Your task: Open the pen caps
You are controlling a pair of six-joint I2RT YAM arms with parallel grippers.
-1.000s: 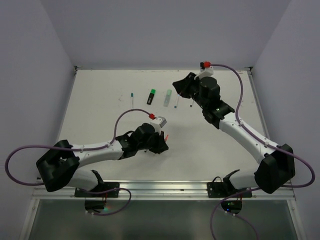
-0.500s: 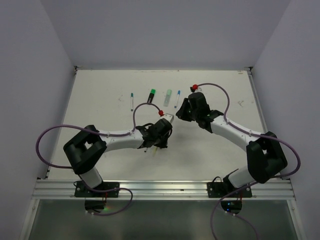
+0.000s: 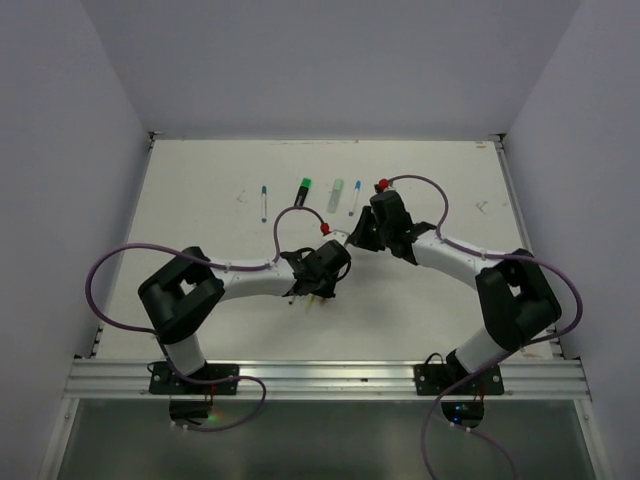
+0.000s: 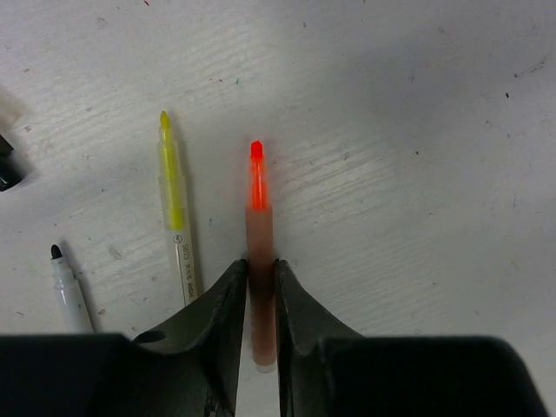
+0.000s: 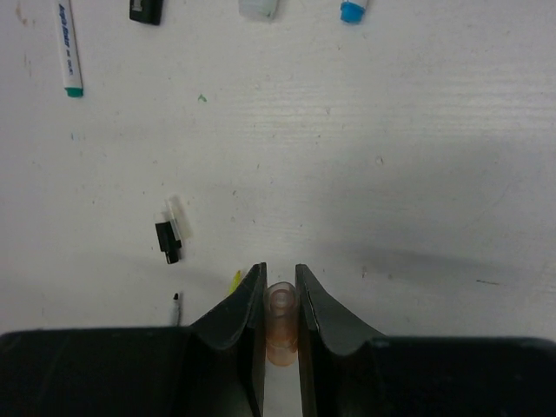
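Pinching a pink cap (image 5: 281, 326), the right hand (image 5: 279, 280) hides it from above.

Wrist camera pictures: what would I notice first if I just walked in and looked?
The bright orange highlighter pops out first. In the left wrist view it is uncapped and sits squeezed in the left gripper, with an uncapped yellow highlighter lying on its left. In the right wrist view, the right gripper pinches a see-through pinkish cap.
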